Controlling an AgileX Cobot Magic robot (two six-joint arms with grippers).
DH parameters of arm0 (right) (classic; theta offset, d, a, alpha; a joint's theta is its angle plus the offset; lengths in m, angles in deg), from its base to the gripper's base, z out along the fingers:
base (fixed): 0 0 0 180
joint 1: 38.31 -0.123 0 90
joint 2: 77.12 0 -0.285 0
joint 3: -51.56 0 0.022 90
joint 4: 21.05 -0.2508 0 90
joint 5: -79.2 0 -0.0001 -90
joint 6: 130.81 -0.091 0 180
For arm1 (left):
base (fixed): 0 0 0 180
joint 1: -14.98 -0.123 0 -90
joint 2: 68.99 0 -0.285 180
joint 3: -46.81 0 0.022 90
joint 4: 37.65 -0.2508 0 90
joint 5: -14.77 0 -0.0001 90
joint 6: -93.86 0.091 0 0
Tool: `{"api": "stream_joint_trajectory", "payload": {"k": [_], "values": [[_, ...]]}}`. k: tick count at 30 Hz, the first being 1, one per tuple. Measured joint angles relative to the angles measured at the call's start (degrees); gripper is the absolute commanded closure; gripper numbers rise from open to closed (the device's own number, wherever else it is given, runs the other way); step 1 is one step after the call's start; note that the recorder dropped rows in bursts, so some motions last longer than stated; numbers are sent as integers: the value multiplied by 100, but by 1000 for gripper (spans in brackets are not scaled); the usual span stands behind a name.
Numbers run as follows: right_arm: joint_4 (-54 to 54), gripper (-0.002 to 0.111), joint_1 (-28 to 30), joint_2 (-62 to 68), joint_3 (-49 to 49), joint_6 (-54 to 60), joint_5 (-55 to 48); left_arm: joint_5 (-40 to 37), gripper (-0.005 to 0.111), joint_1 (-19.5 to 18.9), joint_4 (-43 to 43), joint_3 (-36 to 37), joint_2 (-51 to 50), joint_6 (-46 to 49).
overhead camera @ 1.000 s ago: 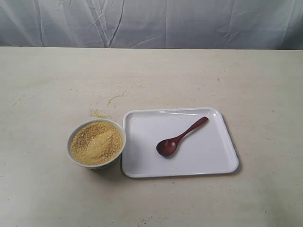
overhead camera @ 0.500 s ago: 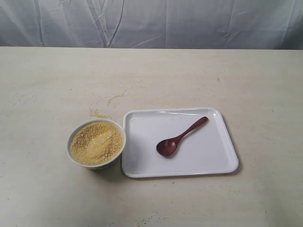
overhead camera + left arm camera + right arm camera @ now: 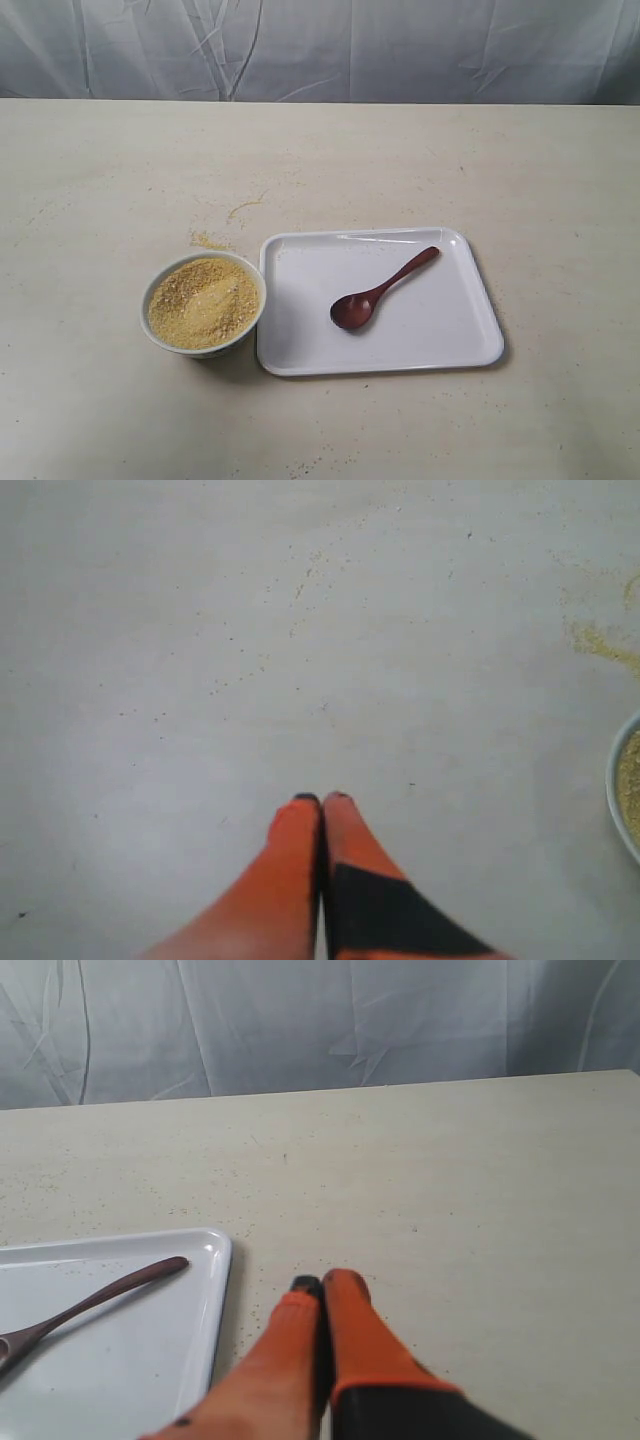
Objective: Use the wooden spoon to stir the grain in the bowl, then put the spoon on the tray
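Grain fills the one white bowl, which stands just beside the one white tray. One wooden spoon lies alone in the tray. A little spilled grain lies on the table. The left gripper and the right gripper have their fingers pressed together and hold nothing.

No text, label, brand, number or sign can be read in any view. The outside of the bowl, just left of the tray, is seen too little for any mark on it to be made out.
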Motion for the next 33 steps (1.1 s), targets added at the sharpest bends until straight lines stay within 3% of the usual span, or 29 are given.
{"api": "stream_joint_trajectory", "payload": {"k": [9,14,19,24,28,33], "values": [[0,107,0,0,0,0,0,-103,107,0,-936,0,33,-12],[0,107,0,0,0,0,0,-225,107,0,-987,0,501,-25],[0,107,0,0,0,0,0,639,107,0,-562,243,1542,-49],[0,107,0,0,0,0,0,1767,107,0,-282,1142,3014,-60],[0,107,0,0,0,0,0,1999,107,0,-177,2020,3909,-71],[0,107,0,0,0,0,0,2631,107,0,-146,3104,4263,-71]]}}
